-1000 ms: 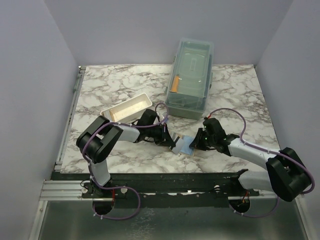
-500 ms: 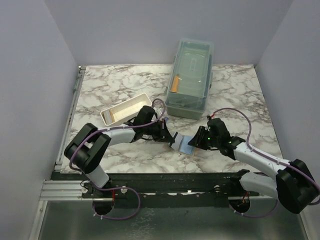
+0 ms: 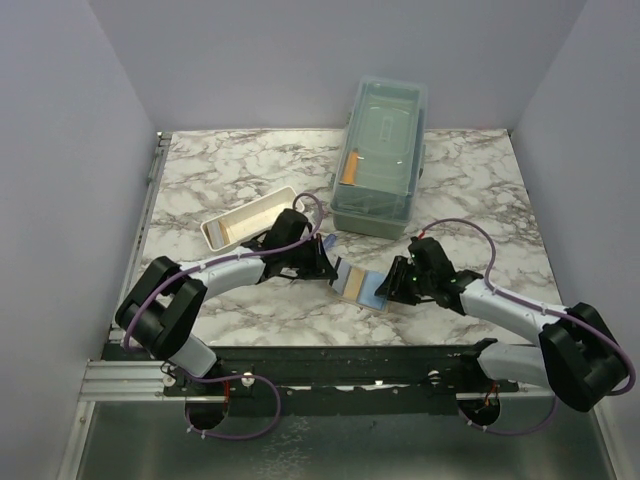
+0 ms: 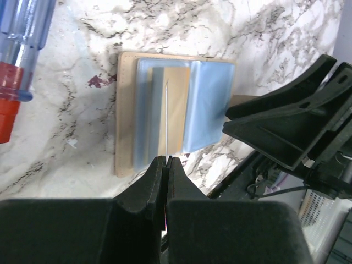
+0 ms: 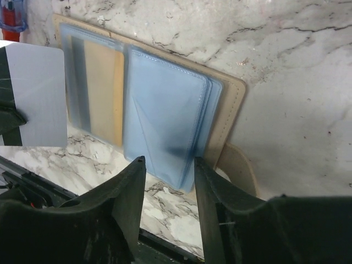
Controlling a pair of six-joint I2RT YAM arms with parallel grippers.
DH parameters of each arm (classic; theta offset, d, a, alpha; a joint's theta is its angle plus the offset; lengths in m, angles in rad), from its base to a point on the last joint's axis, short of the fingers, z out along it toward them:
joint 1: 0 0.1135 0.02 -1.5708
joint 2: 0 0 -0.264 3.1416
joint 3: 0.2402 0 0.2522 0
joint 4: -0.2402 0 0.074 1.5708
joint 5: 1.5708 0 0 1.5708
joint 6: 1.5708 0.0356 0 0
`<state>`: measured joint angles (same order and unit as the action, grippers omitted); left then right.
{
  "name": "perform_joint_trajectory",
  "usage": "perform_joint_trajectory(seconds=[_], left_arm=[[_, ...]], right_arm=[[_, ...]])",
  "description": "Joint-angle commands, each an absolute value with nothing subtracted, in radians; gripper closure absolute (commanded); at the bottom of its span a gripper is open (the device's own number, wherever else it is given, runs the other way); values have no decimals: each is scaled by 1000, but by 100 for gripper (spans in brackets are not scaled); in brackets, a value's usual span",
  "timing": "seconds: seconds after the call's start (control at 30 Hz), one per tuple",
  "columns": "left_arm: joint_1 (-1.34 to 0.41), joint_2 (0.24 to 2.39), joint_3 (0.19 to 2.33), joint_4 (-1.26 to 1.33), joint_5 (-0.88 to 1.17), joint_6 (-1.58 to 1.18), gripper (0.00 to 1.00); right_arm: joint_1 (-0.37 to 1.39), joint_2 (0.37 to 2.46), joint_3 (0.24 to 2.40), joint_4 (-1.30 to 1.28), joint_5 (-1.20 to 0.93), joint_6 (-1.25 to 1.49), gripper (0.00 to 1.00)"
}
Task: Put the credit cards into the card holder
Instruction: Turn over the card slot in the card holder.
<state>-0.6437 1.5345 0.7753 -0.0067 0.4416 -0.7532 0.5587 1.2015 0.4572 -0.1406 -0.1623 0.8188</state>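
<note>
Marble table [image 3: 200,180]: card holder [image 3: 358,288] lies open at centre-near, blue lining up, btwn both grippers. Left gripper [image 4: 166,160] is clenched on a pale credit card [image 5: 34,93], held edge-on over holder's left part. Tan card [image 5: 104,93] sits in a sleeve. Right gripper [image 5: 169,162] fingers are apart, released, at holder's right edge. Screwdriver [image 4: 16,55] lies nearby.
</note>
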Motion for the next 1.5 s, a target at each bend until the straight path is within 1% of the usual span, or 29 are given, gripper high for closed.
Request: perform_joint_trajectory(seconds=[0.0, 0.2, 0.37, 0.47, 0.6, 0.63, 0.73, 0.87, 0.93, 1.13, 1.17, 1.2, 1.27, 1.3, 1.4, 1.47], left_arm=[[-649, 1528, 761, -38, 371, -729, 100], [-649, 1487, 762, -49, 359, -726, 100], [-648, 1455, 771, -64, 391, -718, 100], [-649, 1442, 766, -67, 400, -721, 100], [-660, 1446, 782, -70, 438, -702, 100], [-678, 1449, 797, -85, 416, -699, 100], [-754, 1479, 871, -193, 262, -710, 100], [-858, 1550, 966, -275, 115, -735, 100], [-909, 1586, 1008, -294, 60, -739, 100], [-988, 1699, 1108, -327, 60, -728, 100], [-994, 1710, 1117, -332, 56, -725, 100], [-996, 1716, 1126, -343, 37, -726, 100], [-996, 1700, 1126, -369, -35, -738, 100], [-992, 1685, 1120, -372, -60, -737, 100], [-955, 1653, 1109, -399, -77, -729, 100], [-922, 1632, 1089, -407, -73, -729, 100]], right_arm=[[554, 1171, 472, -184, -130, 820, 54], [554, 1208, 456, -89, -182, 835, 54], [554, 1241, 463, -82, -170, 836, 54], [553, 1251, 465, -58, -197, 832, 54], [554, 1215, 468, -122, -173, 828, 54], [553, 1199, 466, -154, -151, 827, 54], [553, 1151, 462, -248, -64, 823, 53], [554, 1136, 430, -225, -52, 844, 65], [554, 1153, 425, -200, -54, 855, 69], [553, 1166, 409, -142, -47, 876, 76], [554, 1166, 408, -136, -55, 878, 79], [554, 1163, 411, -138, -64, 882, 81], [554, 1147, 416, -146, -87, 886, 82], [554, 1135, 420, -149, -99, 885, 81], [554, 1105, 423, -133, -155, 880, 69], [554, 1108, 428, -117, -173, 887, 66]])
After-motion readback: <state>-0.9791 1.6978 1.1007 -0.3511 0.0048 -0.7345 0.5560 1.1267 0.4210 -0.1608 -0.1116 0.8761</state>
